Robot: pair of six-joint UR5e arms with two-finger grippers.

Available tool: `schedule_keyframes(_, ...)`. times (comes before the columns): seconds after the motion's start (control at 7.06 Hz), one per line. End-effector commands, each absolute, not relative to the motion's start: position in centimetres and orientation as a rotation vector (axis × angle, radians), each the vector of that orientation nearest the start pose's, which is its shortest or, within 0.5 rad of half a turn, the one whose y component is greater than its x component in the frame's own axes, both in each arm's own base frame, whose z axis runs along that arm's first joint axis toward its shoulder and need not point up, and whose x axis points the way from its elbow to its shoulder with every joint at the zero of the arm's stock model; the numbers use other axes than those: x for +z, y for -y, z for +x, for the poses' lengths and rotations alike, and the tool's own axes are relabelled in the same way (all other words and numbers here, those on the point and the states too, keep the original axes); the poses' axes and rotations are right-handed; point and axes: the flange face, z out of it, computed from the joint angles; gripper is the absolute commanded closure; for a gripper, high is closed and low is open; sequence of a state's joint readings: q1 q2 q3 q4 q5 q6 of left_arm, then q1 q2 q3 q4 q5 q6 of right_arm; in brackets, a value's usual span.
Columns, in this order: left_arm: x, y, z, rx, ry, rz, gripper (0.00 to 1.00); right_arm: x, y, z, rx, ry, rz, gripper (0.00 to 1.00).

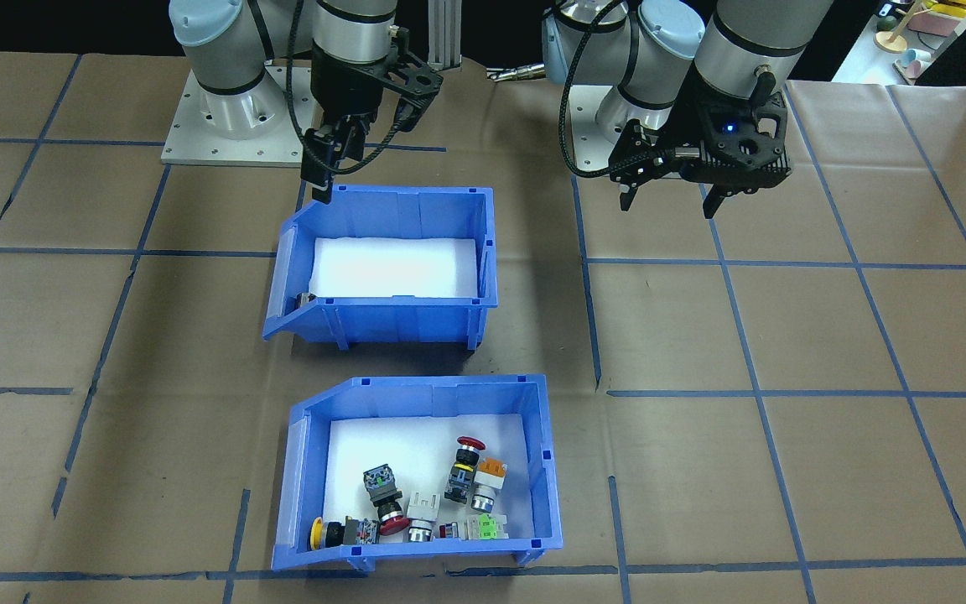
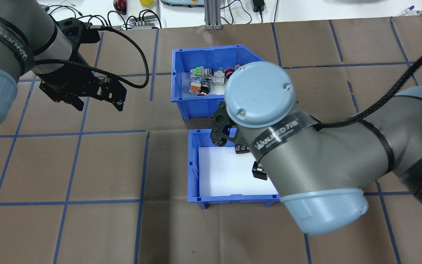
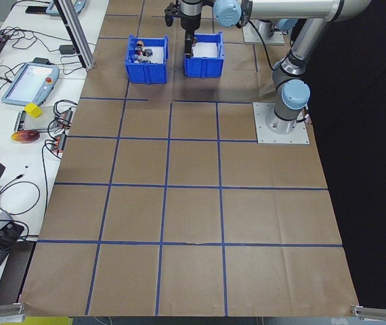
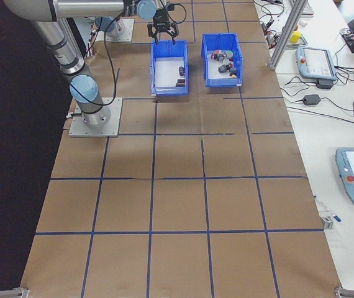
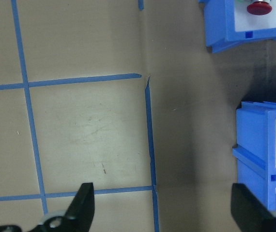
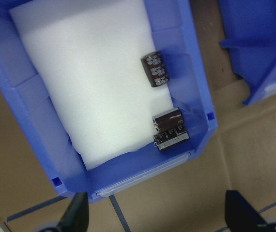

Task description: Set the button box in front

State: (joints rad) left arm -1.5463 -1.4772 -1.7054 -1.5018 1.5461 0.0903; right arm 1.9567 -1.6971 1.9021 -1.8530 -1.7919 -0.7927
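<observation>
Brown paper taped in blue squares covers our counter (image 1: 827,352), where the button box (image 1: 416,549) sits on the operators' side of the other bin (image 1: 382,315), our right end effector (image 1: 330,168) spread above that bin's slanted end, our left end effector (image 1: 672,197) spread beside it.

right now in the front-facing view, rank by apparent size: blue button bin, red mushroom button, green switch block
1. Blue plastic bin with push-buttons, by far the largest.
2. Red mushroom-head button and green switch block: look alike, too close to rank.
</observation>
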Motion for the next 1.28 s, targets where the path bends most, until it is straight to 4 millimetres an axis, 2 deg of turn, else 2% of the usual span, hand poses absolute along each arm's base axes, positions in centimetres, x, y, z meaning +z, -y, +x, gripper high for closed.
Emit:
schedule_keyframes(0.0,47.1,45.7,-12.5,-0.041,-3.163,0.098,0.01,44.5,41.3,19.9,-0.165,-3.06,-1.259,0.0)
schedule_keyframes(0.14,47.0,45.7,-12.5,-0.036,-3.163,0.095,0.01,45.3,42.2,17.8,-0.084,-3.042,-0.995,0.0)
schedule_keyframes(0.28,47.1,45.8,-12.4,-0.043,-3.162,0.093,0.01,46.7,43.1,15.4,-0.024,-3.071,-0.639,0.0)
schedule_keyframes(0.42,47.0,45.7,-12.4,-0.043,-3.162,0.093,0.01,48.3,43.7,14.3,-0.034,-3.108,-0.434,0.0)
schedule_keyframes(0.71,46.9,45.7,-12.5,-0.038,-3.163,0.093,0.01,48.4,43.6,13.7,0.017,-3.143,-0.014,0.0)
schedule_keyframes(0.85,46.8,45.8,-12.5,-0.038,-3.163,0.093,0.01,47.7,44.3,13.6,0.043,-3.149,0.019,0.0)
schedule_keyframes(0.99,46.8,45.8,-12.5,-0.038,-3.163,0.093,0.01,47.8,45.4,13.5,0.048,-3.157,0.06,0.0)
schedule_keyframes(1.13,46.8,45.8,-12.5,-0.038,-3.163,0.093,0.01,48.3,45.5,13.4,0.057,-3.17,0.089,0.0)
